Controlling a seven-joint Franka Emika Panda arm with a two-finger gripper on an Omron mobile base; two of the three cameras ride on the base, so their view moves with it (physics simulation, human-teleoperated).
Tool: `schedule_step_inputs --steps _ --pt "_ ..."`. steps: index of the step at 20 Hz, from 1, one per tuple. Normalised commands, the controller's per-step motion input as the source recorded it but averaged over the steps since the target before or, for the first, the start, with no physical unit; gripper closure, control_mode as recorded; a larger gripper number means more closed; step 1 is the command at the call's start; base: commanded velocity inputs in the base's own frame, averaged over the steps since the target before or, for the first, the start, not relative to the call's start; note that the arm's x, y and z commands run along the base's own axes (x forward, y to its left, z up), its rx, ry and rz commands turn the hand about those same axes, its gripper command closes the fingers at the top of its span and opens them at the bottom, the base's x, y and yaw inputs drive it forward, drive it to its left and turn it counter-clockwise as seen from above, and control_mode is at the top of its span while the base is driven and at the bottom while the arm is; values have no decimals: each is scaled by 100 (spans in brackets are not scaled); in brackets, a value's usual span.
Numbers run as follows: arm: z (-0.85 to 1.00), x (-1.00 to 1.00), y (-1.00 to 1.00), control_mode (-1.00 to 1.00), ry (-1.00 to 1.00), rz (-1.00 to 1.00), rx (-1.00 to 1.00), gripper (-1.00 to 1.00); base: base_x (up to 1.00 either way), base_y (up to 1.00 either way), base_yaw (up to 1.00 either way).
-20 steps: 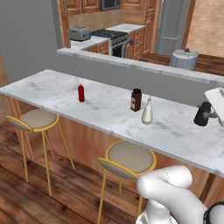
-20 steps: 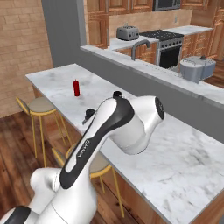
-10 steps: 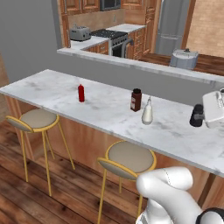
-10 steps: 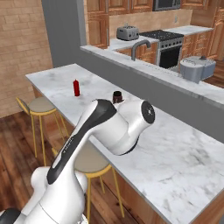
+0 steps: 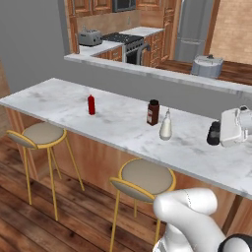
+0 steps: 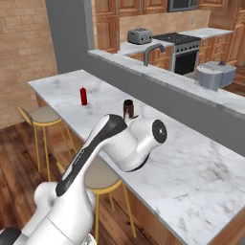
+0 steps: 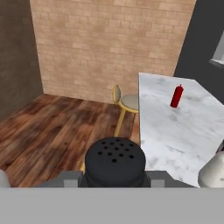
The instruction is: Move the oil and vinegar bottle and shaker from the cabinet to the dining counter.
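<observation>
The small black shaker (image 5: pixel 214 133) hangs upright in my gripper (image 5: pixel 216 134), which is shut on it low over the right part of the dining counter (image 5: pixel 113 123). In the hand view the shaker's perforated cap (image 7: pixel 114 161) sits between my fingers (image 7: pixel 70 177). The pale pear-shaped oil and vinegar bottle (image 5: pixel 166 126) stands on the counter left of the shaker, and its rounded side (image 7: pixel 213 172) shows in the hand view. In the right base view my arm hides it. I cannot tell which wooden wall cabinet (image 6: pixel 130 5) at the back is the task's.
A dark brown jar (image 5: pixel 153 112) stands just behind the pale bottle, and a small red bottle (image 5: pixel 91 104) further left. Gold-legged stools (image 5: pixel 143 177) line the counter's front. Behind runs a grey half wall (image 5: pixel 147 78), with the stove and a pot (image 5: pixel 208 66) beyond.
My gripper has carried the shaker leftward and slightly lower, closer to the pale bottle. The bottles on the counter have not moved.
</observation>
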Motion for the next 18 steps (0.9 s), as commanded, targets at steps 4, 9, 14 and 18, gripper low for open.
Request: schedule_step_inputs --steps 4,9,14,18 --pt "-16 20 -21 -100 -2 9 0 100 0 0 0" --pt "-6 12 -20 -100 -1 13 0 100 0 0 0" --pt "-1 35 -9 -100 0 8 0 100 0 0 0" --pt "-1 32 -1 -100 0 3 0 100 0 0 0"
